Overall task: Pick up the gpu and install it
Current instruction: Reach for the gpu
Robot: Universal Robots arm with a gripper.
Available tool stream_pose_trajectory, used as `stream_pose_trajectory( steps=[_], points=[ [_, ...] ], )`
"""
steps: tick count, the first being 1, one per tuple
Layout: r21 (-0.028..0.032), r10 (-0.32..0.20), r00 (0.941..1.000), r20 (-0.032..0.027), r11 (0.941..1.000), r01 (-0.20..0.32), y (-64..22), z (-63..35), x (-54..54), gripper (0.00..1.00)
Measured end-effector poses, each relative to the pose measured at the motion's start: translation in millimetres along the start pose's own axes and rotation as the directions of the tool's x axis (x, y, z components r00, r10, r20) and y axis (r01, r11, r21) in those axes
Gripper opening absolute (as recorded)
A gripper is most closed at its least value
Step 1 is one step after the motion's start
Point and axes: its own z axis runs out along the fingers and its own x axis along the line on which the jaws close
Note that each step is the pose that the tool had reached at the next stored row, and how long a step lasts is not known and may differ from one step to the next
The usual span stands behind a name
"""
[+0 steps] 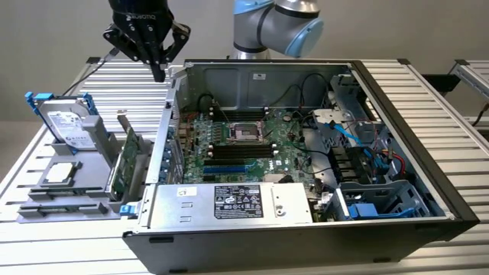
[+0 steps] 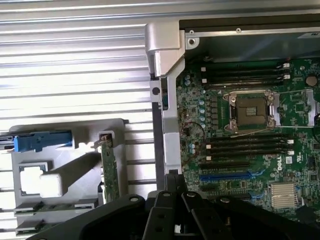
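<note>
The gpu (image 1: 125,163) stands on edge in a grey holder (image 1: 77,197) at the exterior view's left, beside the open computer case (image 1: 428,172); its green board and silver end bracket show. In the wrist view the gpu (image 2: 109,172) appears edge-on as a thin green strip. My gripper (image 1: 159,73) hangs high above the table, over the case's back corner on the exterior view's left, well above and behind the gpu. Its black fingers (image 2: 169,192) are shut together with nothing between them. The motherboard (image 1: 237,152) lies bare inside the case, blue slots (image 2: 225,176) visible.
A silver hard drive in a blue frame (image 1: 67,123) stands upright in the holder, and a small square processor chip (image 1: 61,172) lies beside it. The power supply (image 1: 229,203), cables and drive cages (image 1: 374,200) crowd the case's near and right sides.
</note>
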Motion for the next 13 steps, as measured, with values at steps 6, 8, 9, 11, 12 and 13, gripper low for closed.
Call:
stream_pose_trajectory(
  steps=[6, 8, 9, 11, 12, 13],
  points=[
    [0.0, 0.0, 1.0, -0.0001, 1.0, 0.0, -7.1, 1.7, 27.0, 0.11],
    [0.0, 0.0, 1.0, 0.0, 1.0, 0.0, -10.5, 2.7, 35.6, 0.11],
    [0.0, 0.0, 1.0, 0.0, 1.0, 0.0, -12.3, 3.2, 40.2, 0.11],
    [0.0, 0.0, 1.0, 0.0, 1.0, 0.0, -15.9, 4.1, 49.1, 0.11],
    [0.0, 0.0, 1.0, -0.0001, 1.0, 0.0, -17.9, 4.5, 53.0, 0.11],
    [-0.0001, 0.0, 1.0, 0.0, 1.0, 0.0, -20.0, 5.1, 56.1, 0.11]
  ],
)
